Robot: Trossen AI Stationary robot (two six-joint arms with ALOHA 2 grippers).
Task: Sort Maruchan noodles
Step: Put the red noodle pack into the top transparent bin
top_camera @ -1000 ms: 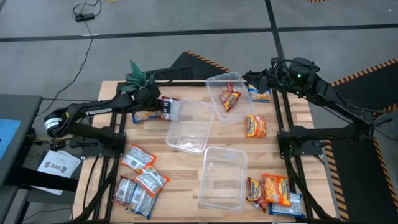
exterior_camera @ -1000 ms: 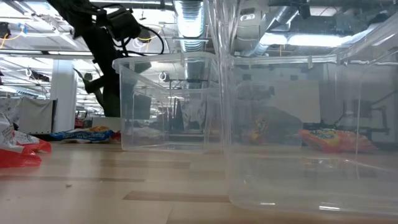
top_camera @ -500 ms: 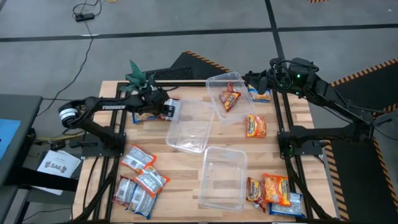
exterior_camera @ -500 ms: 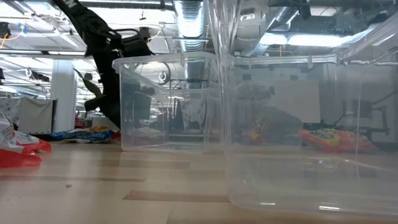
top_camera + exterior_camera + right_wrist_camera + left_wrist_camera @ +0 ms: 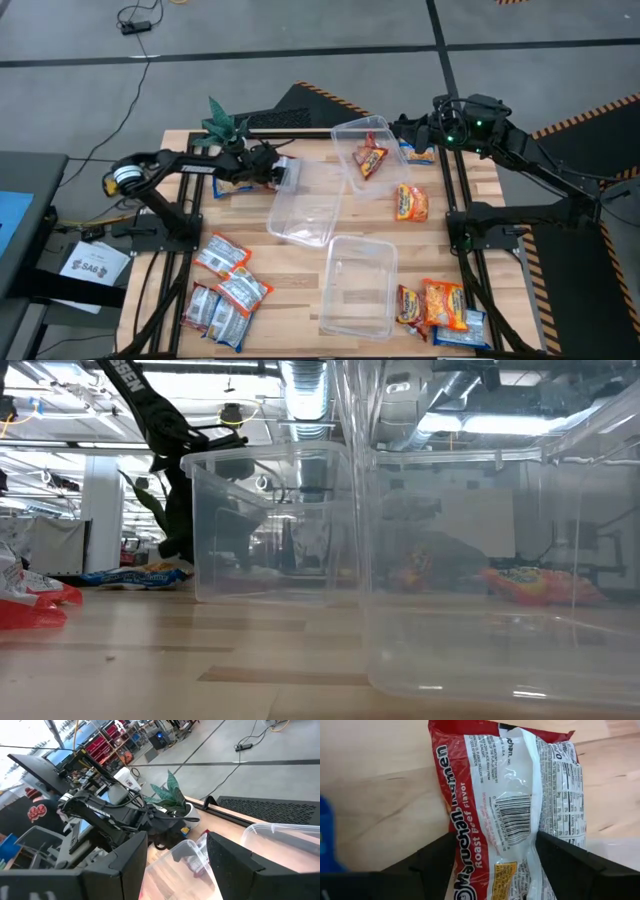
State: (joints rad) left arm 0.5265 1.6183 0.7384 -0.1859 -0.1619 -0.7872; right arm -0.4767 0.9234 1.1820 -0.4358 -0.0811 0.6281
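Closing on red packet (image 5: 512, 815) between left gripper (image 5: 495, 851) fingers: light, crinkly, slippery wrapper (grip mid-body); right gripper (image 5: 176, 851) open, empty.

Three clear tubs (image 5: 305, 203) (transparent), plant (image 5: 222, 124), table (image 5: 290, 275)

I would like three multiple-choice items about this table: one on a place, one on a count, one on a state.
1. The left jaws are: A at the near edge; B at the middle tub's far-left corner; C at the far-right corner.
2. Clear tubs: A two; B five; C three.
3. The left jaws are: A closing on a red packet; B open, empty; C shut on a blue packet.
Key: 1 B, the high view shows them there; 2 C, three counted; 3 A, the left wrist view shows it between them.
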